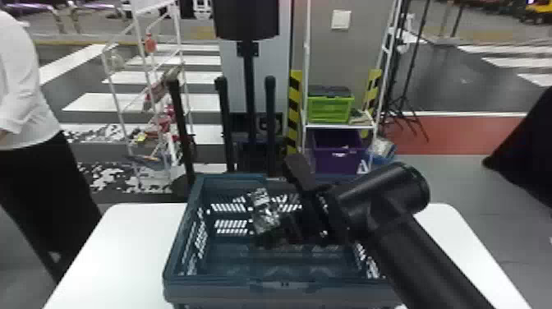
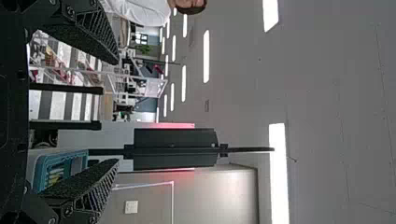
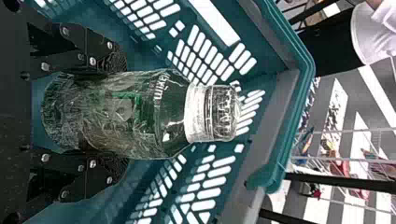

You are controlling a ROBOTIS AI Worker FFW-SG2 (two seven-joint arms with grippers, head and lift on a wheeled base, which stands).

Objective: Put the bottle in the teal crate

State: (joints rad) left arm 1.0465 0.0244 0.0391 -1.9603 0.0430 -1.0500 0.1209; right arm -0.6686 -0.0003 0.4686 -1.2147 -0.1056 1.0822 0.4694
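Note:
In the head view my right gripper [image 1: 283,230] reaches down inside the teal crate [image 1: 287,283], on the white table. The clear bottle [image 1: 265,215] is at its fingers, near the crate's middle and below the rim. The right wrist view has the right gripper [image 3: 116,114] opening around the bottle [image 3: 173,112], one finger on each side of its body, the white-ringed cap pointing away from the palm. Perforated walls of the crate [image 3: 210,51] surround it. My left gripper [image 2: 114,112] is parked away from the crate, its fingers wide apart with nothing between them.
The white table [image 1: 111,250] extends on both sides of the crate. Behind it stand a black post [image 1: 250,102], a white rack [image 1: 143,82] and a shelf holding a green crate [image 1: 330,109] and a purple bin [image 1: 339,152].

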